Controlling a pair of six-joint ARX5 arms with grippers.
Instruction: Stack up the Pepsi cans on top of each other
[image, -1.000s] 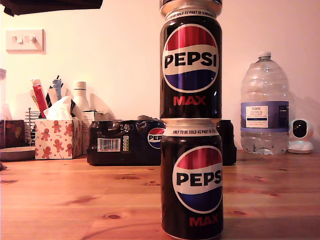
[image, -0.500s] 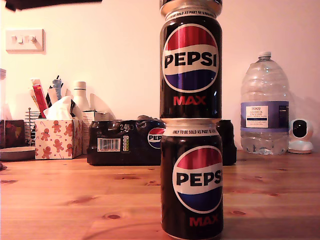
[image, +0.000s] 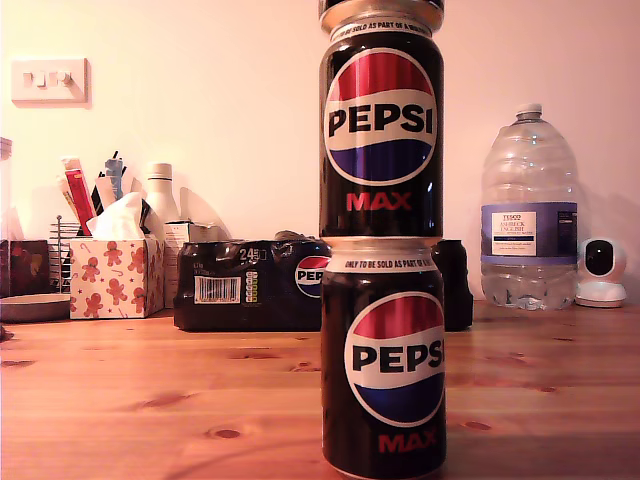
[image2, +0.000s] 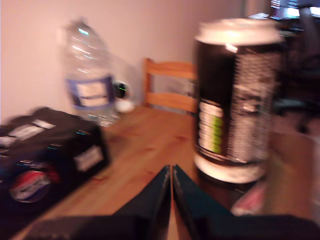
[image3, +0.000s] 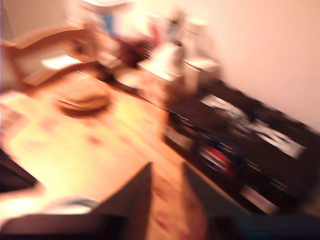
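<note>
- Table (image: 150, 390) of pine carries everything; it is best left unjolted, since the stack looks tall and narrow.
- Multipack (image: 250, 285) and water bottle (image: 529, 210) stand by the wall, well behind, and need no handling.
- Pepsi cans (image: 381, 250) are stacked near the exterior camera: lower can (image: 383, 360) on the table, middle can (image: 381, 130) seated squarely on its rim, and only the base of a top can (image: 381, 12) shown, so its seating cannot be judged.
- First gripper (image2: 171, 192) is seen with fingers pressed together, beside a can and holding nothing; a slow retreat away from the stack is judged safest.
- Second gripper (image3: 166, 192) is blurred; its fingers appear slightly spread and empty.
</note>
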